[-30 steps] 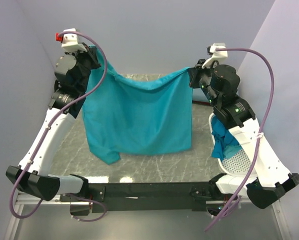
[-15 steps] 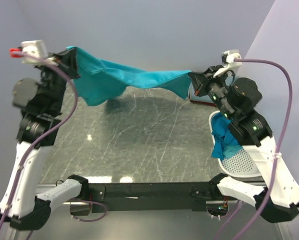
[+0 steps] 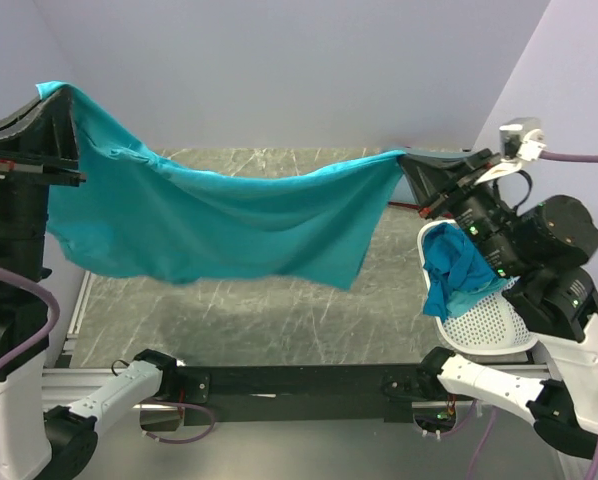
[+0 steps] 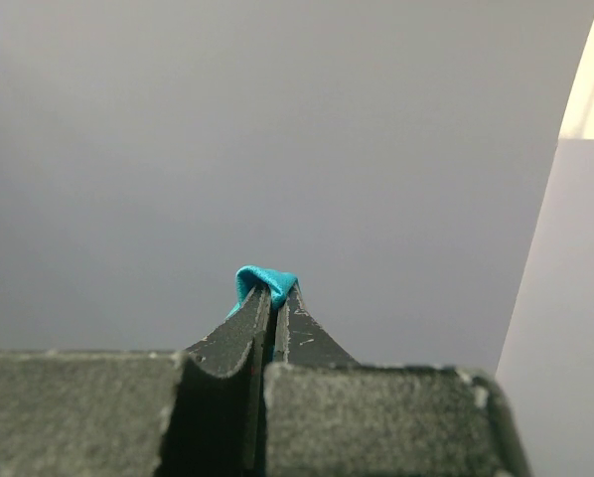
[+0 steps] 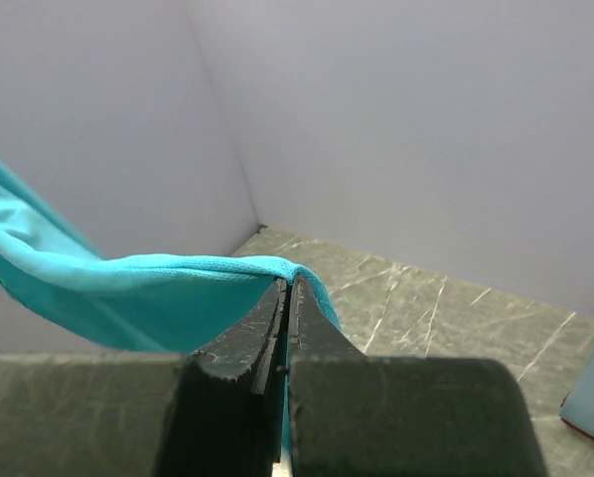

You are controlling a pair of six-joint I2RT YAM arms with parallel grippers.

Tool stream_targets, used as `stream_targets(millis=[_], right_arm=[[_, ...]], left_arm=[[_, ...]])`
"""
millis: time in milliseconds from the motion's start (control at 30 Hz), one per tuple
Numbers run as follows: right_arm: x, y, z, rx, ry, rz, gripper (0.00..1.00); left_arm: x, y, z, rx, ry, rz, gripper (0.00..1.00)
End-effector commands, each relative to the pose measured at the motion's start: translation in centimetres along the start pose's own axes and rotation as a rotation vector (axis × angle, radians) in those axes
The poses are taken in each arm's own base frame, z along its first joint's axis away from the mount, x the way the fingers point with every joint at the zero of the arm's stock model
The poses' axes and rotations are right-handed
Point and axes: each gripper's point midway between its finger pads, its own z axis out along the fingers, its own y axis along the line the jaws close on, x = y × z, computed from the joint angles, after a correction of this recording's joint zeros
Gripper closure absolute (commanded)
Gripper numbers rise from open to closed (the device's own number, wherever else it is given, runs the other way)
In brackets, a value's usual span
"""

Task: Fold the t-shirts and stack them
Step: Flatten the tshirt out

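A teal t-shirt (image 3: 219, 225) hangs spread in the air between my two grippers, high above the table, sagging in the middle. My left gripper (image 3: 54, 95) is shut on its left corner, up at the far left; in the left wrist view a teal fold (image 4: 265, 281) pokes out between the closed fingertips (image 4: 274, 298). My right gripper (image 3: 411, 160) is shut on the right corner; in the right wrist view the cloth (image 5: 128, 288) runs off to the left from the closed tips (image 5: 286, 288). Another teal t-shirt (image 3: 454, 270) lies in the white basket (image 3: 484, 325).
The dark marble table (image 3: 279, 310) lies below the hanging shirt. The white perforated basket stands at the right edge under my right arm. A folded grey-blue cloth with a red edge (image 5: 593, 397) lies at the back right. Grey walls close the space on three sides.
Both arms have lifted and drawn apart and toward the camera. The shirt, hanging as a flat sheet a second ago, then flung up, now hangs stretched wide between the grippers.
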Motion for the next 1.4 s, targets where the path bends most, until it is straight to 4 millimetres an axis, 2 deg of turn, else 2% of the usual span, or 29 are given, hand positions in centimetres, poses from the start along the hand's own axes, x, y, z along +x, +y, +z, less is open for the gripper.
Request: stream_targets(millis=[0, 100, 133, 200, 233, 300, 333, 367, 400, 433, 467, 500, 533, 567, 600, 633, 667, 700, 733, 767, 800, 833, 967, 1000, 1033, 1067, 1133, 1200, 1367], right_arm=[[-2.7, -0.9, -0.7, 0.055, -0.076, -0.022, 1.0], [-2.0, -1.7, 0.8, 0.105, -0.086, -0.034, 1.0], [-1.5, -2.1, 1.2, 0.129, -0.083, -0.033, 1.0], [0.8, -3.9, 3.0, 0.214, -0.055, -0.041, 1.0], [1.8, -4.7, 3.7, 0.239, -0.04, -0.041, 1.0], [5.5, -7.5, 6.1, 0.288, 0.017, -0.011, 1.0], [7.1, -8.7, 7.1, 0.302, 0.041, 0.004, 1.0], [9.9, -11.1, 8.8, 0.326, 0.098, 0.029, 1.0], [11.9, -12.6, 9.9, 0.34, 0.129, 0.042, 1.0], [15.8, -14.6, 12.0, 0.365, 0.215, 0.06, 1.0], [17.7, -16.2, 13.1, 0.373, 0.251, 0.086, 1.0], [18.2, -18.3, 14.3, 0.382, 0.265, 0.102, 1.0], [23.3, -21.0, 15.9, 0.407, 0.379, 0.13, 0.95], [25.0, -22.5, 16.8, 0.422, 0.418, 0.153, 0.9], [24.7, -24.0, 17.9, 0.427, 0.43, 0.172, 0.79], [29.2, -26.1, 18.7, 0.46, 0.52, 0.2, 0.52], [30.2, -26.9, 19.1, 0.474, 0.551, 0.211, 0.45], [30.1, -27.1, 19.8, 0.47, 0.561, 0.213, 0.42], [31.5, -27.5, 19.9, 0.469, 0.586, 0.219, 0.37], [32.8, -27.4, 19.5, 0.46, 0.608, 0.231, 0.34], [32.6, -27.2, 19.8, 0.437, 0.583, 0.23, 0.2], [32.8, -26.8, 19.7, 0.419, 0.577, 0.237, 0.18], [32.9, -25.2, 18.1, 0.39, 0.58, 0.238, 0.16], [34.0, -25.0, 17.2, 0.395, 0.602, 0.238, 0.16], [33.4, -24.2, 16.9, 0.382, 0.591, 0.229, 0.16], [35.1, -23.1, 15.8, 0.368, 0.629, 0.227, 0.16], [35.0, -21.9, 15.2, 0.354, 0.626, 0.216, 0.16], [36.8, -20.4, 14.0, 0.344, 0.668, 0.22, 0.16], [39.6, -18.2, 12.1, 0.3, 0.737, 0.29, 0.16]], left_arm=[[-0.4, -0.8, 1.1, 0.046, -0.017, 0.035, 0.99], [2.9, -0.3, 3.4, 0.021, 0.027, 0.038, 1.0], [6.2, 0.2, 4.6, 0.006, 0.081, 0.043, 1.0], [9.5, 1.3, 6.0, -0.046, 0.122, 0.041, 1.0], [14.1, 2.1, 6.9, -0.074, 0.2, 0.049, 1.0], [18.3, 3.3, 7.8, -0.128, 0.249, 0.039, 1.0], [23.7, 4.8, 7.9, -0.166, 0.343, 0.046, 1.0], [26.2, 5.4, 8.0, -0.176, 0.381, 0.011, 1.0], [30.5, 6.3, 8.4, -0.188, 0.437, -0.003, 1.0], [34.0, 8.2, 7.9, -0.22, 0.494, -0.009, 1.0], [36.8, 8.9, 7.9, -0.228, 0.539, -0.038, 1.0], [42.1, 10.1, 7.9, -0.242, 0.645, -0.045, 0.97], [44.4, 11.2, 8.1, -0.266, 0.687, -0.039, 0.83], [47.0, 11.9, 7.9, -0.283, 0.748, -0.025, 0.72], [51.1, 13.1, 7.9, -0.316, 0.84, -0.011, 0.58], [52.6, 13.5, 7.9, -0.331, 0.881, -0.004, 0.34], [53.7, 13.7, 7.9, -0.346, 0.912, -0.003, 0.28], [54.9, 13.9, 7.7, -0.355, 0.93, 0.006, 0.22], [54.7, 14.0, 8.0, -0.356, 0.905, 0.011, 0.13], [54.6, 13.8, 7.9, -0.352, 0.895, 0.009, 0.09], [54.1, 13.7, 6.8, -0.356, 0.897, 0.007, 0.05], [53.4, 13.9, 6.6, -0.369, 0.875, 0.009, 0.01], [52.2, 14.1, 3.5, -0.416, 0.875, -0.005, 0.0], [52.6, 14.3, 1.4, -0.43, 0.905, -0.007, 0.01], [52.9, 14.3, 0.4, -0.442, 0.92, -0.015, 0.01], [53.1, 14.5, -0.5, -0.458, 0.927, -0.032, 0.01], [54.3, 15.1, -3.4, -0.487, 0.984, -0.05, 0.01], [55.9, 15.3, -5.9, -0.499, 1.042, -0.096, 0.01], [59.2, 16.1, -10.2, -0.544, 1.162, -0.175, 0.01]])
